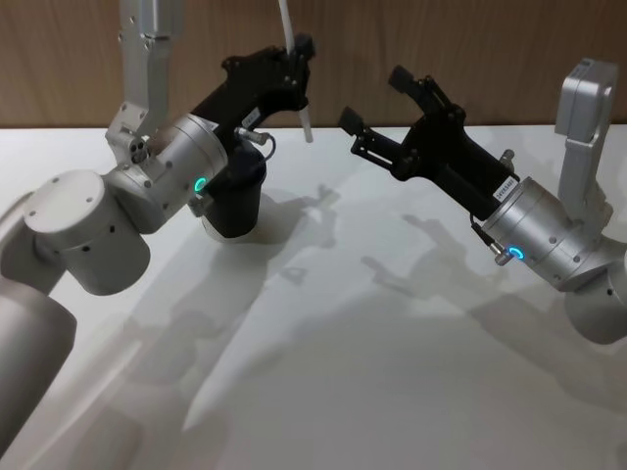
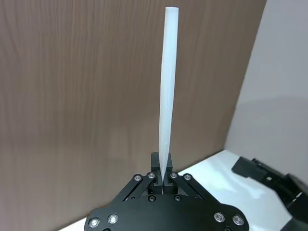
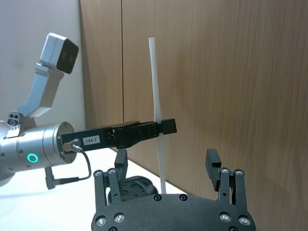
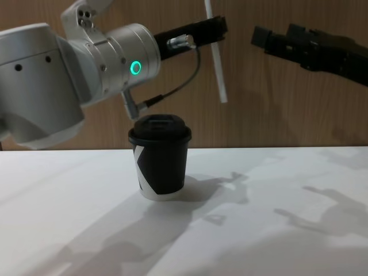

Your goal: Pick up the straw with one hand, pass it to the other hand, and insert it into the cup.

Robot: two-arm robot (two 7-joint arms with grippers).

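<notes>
the straw (image 4: 217, 57) stands near-vertical, clenched partway along its length in the left gripper (image 1: 297, 59). its lower end hangs free beneath the fingers, ready for lowering. the cup (image 4: 163, 164) sits on the table (image 4: 276, 230) below, back toward that gripper's wrist. the right gripper (image 1: 374, 98) hangs opposite, spread and empty, apart from the straw. i judge the handover complete.

Left hand (image 1: 299, 51), right hand (image 1: 374, 98) black; arms (image 1: 88, 235) silver.
</notes>
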